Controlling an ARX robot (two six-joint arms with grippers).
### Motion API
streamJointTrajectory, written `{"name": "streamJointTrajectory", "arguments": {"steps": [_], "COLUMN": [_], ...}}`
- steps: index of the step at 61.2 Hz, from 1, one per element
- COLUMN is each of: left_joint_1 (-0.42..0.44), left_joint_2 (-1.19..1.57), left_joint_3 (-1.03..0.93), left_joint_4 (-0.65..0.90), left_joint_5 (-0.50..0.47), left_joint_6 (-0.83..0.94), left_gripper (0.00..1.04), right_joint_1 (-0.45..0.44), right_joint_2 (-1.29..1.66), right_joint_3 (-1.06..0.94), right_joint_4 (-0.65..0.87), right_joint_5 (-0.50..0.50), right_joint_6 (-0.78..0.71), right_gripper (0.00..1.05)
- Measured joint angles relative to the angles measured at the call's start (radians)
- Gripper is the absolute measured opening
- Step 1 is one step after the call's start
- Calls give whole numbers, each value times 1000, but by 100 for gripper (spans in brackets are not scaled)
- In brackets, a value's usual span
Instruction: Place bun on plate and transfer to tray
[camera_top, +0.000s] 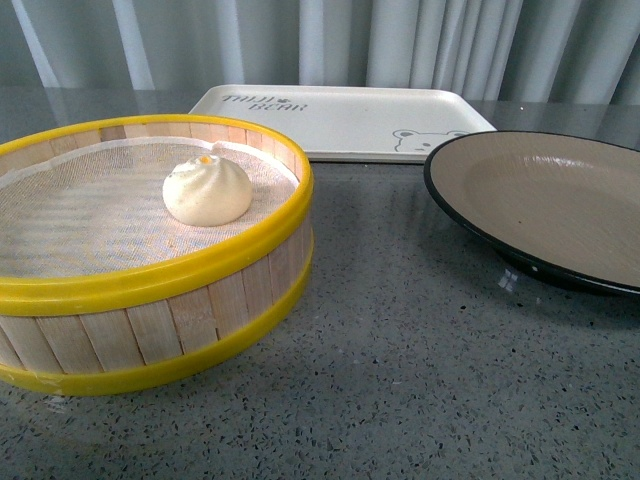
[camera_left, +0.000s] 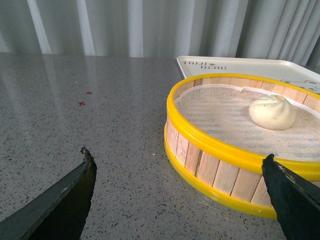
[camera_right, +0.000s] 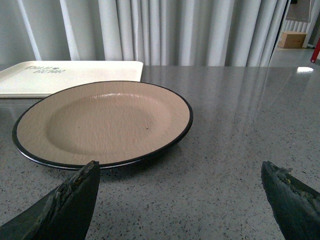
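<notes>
From the front the bun (camera_top: 207, 190) sits in the yellow-rimmed basket (camera_top: 160, 300) on the bench (camera_top: 400, 380), plate (camera_top: 545, 195) beside it, tray (camera_top: 350, 120) behind; the left wrist shows the left hand (camera_left: 177, 155) spread empty by the basket, the right wrist the right hand (camera_right: 180, 163) spread empty before the plate.

Cream-white bun (camera_top: 207, 190) — orange dot; grey-brown plate (camera_top: 560, 195) — black rim.

Matte plate (camera_top: 560, 200) with glossy rim; wooden-slat steamer basket (camera_top: 150, 330).
</notes>
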Motion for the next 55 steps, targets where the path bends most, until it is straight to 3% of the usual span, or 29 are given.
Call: {"name": "streamJointTrajectory", "arguments": {"steps": [52,55], "left_joint_1": [0,-31], "left_joint_2": [0,66], "left_joint_3": [0,43], "left_joint_4": [0,-134], "left_joint_5": [0,-123], "left_joint_6": [0,-37], "left_gripper": [98,98], "right_joint_1": [0,0], "right_joint_2": [0,0], "right_joint_3": [0,0], "right_joint_4": [0,0], "right_joint_5": [0,0], "right_joint_6": [0,0], "right_gripper": [96,96]}}
